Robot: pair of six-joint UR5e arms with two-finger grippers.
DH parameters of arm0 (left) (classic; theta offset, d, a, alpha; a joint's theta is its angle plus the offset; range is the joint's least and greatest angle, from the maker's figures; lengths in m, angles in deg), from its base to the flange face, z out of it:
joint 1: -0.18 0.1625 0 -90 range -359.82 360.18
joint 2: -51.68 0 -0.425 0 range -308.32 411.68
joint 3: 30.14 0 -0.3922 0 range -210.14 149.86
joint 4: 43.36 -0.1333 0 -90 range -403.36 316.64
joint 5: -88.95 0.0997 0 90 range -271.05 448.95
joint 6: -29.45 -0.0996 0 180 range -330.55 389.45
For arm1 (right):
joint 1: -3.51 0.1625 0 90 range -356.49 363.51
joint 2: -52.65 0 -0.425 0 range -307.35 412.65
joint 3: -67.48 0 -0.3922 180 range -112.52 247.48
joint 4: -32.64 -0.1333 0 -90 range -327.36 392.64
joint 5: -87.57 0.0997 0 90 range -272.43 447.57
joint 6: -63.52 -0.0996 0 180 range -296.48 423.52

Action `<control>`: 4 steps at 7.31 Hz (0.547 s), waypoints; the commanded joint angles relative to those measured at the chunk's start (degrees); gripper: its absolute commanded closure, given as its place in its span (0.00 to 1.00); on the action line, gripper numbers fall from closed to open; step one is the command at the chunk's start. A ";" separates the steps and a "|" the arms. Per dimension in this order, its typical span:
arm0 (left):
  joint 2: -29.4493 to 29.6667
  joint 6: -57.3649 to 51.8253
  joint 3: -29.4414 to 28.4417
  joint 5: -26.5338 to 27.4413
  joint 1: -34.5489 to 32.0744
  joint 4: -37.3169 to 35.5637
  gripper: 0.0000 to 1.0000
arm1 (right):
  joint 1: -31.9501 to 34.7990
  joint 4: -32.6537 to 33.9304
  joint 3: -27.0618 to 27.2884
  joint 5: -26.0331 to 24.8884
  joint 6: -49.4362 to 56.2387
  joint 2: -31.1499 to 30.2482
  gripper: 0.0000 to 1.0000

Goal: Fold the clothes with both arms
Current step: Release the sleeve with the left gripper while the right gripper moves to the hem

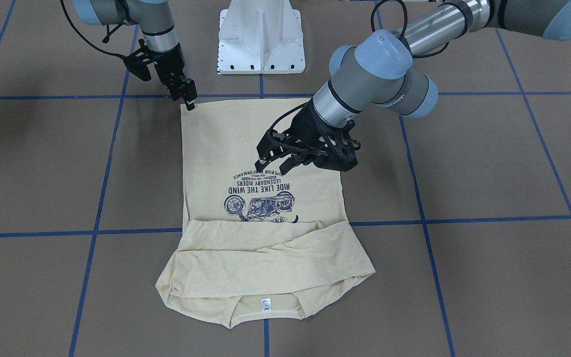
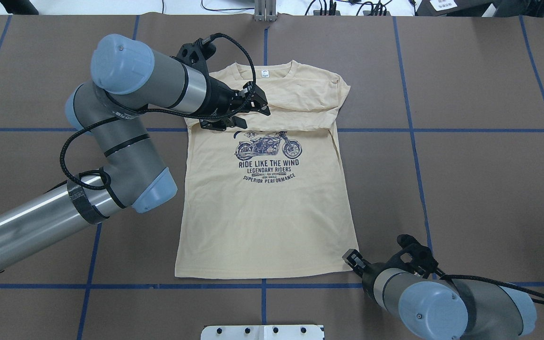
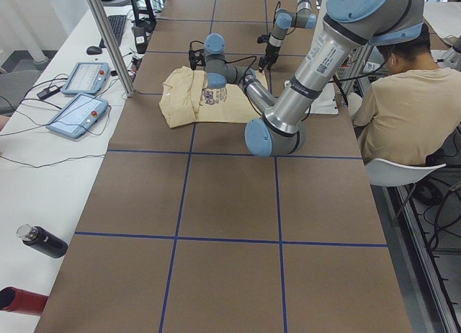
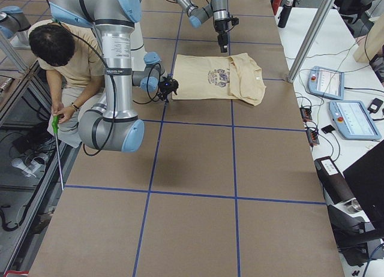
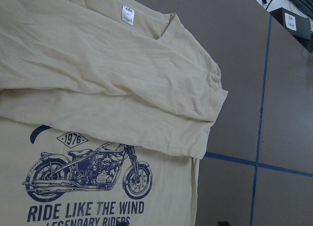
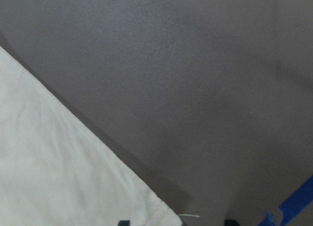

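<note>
Front-facing view: one cream-yellow long-sleeved T-shirt [image 1: 226, 144] lay flat at the centre of the brown table [image 1: 488, 163], collar toward 6 o'clock and hem toward 12. Both sleeves [image 1: 265, 267] were folded across the chest, covering the top of the navy motorcycle print [image 1: 260, 198]. The right gripper [image 1: 190, 101], at the shirt's 11 o'clock, stood tip-down at the hem corner [image 1: 186, 113]. The left gripper [image 1: 271, 167], fingers spread and holding nothing, hung over the body at the print's 12 o'clock. A white pedestal base [image 1: 260, 39] sat at the table's 12 o'clock. Overhead view: the collar was at 12 o'clock and carried a small white neck label [image 2: 265, 73]. The left gripper was at the print's 10 o'clock, and the right gripper at the shirt's 5 o'clock corner. Left side view: the shirt was far up the table at 11 o'clock, with a seated person [image 3: 403, 102] at 2 o'clock, two control tablets [image 3: 78, 111] at 9 o'clock and a dark bottle [image 3: 42, 241] at 8 o'clock. Right side view: the shirt was at 12 o'clock and the person at 10 o'clock. Left wrist view: folded sleeves, label and print. Right wrist view: the hem corner lay between two dark fingertips [image 6: 123, 222] set apart at 6 o'clock, not clamped on the cloth.
</note>
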State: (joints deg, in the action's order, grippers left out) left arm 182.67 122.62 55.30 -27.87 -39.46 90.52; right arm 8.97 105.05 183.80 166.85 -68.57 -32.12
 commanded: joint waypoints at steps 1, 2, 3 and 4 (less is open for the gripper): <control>-0.30 0.00 -0.10 0.01 0.17 0.07 0.31 | 0.08 0.01 0.40 0.00 -0.18 -0.04 1.00; -0.30 -0.09 -0.10 0.01 0.17 0.07 0.31 | 0.08 -0.07 0.31 0.00 -0.18 -0.04 1.00; -0.30 0.00 -0.10 0.01 0.17 0.07 0.31 | 0.17 -0.07 0.31 -0.09 -0.18 -0.13 1.00; -0.39 0.00 0.07 0.01 0.17 0.15 0.31 | 0.35 -0.07 0.75 -0.09 -0.18 -0.04 1.00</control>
State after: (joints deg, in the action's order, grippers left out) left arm 182.36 122.59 55.25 -27.86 -39.29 90.61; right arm 9.16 104.99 184.23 166.79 -68.75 -32.20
